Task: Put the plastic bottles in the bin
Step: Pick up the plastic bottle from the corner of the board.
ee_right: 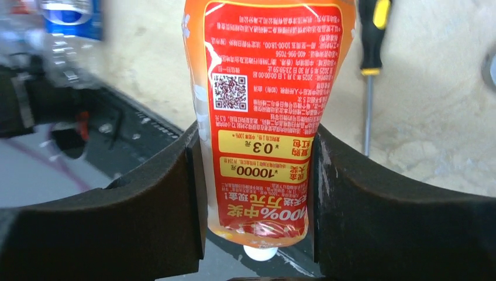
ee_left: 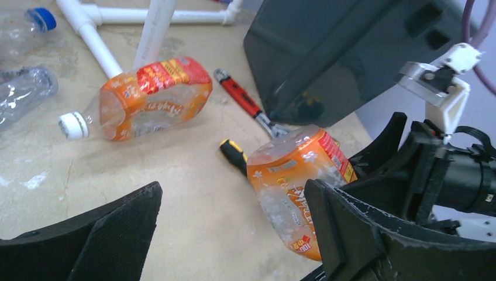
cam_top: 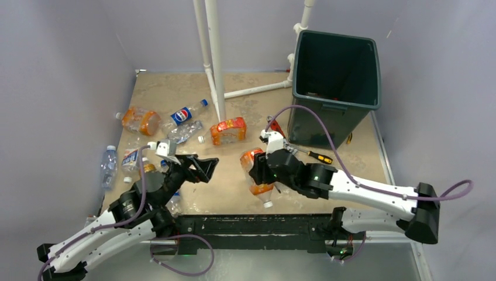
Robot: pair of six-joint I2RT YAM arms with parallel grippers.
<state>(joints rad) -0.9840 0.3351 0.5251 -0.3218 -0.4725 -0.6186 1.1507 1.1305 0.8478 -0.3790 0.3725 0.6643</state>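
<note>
Pinching an orange-labelled bottle (ee_right: 263,76) near the table's middle, the right gripper (ee_right: 257,175) has not yet reached the bin (cam_top: 316,126) at far right, while the left gripper (cam_top: 205,168) hangs spread and empty and other bottles (cam_top: 228,130) lie scattered leftward.

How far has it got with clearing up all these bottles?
Done: unclear, the bin is too dark inside to tell. In hand: the right tool grips one orange bottle; the left tool is open and empty. Still to go: another orange bottle, a Pepsi bottle and several more lie on the table.
</note>
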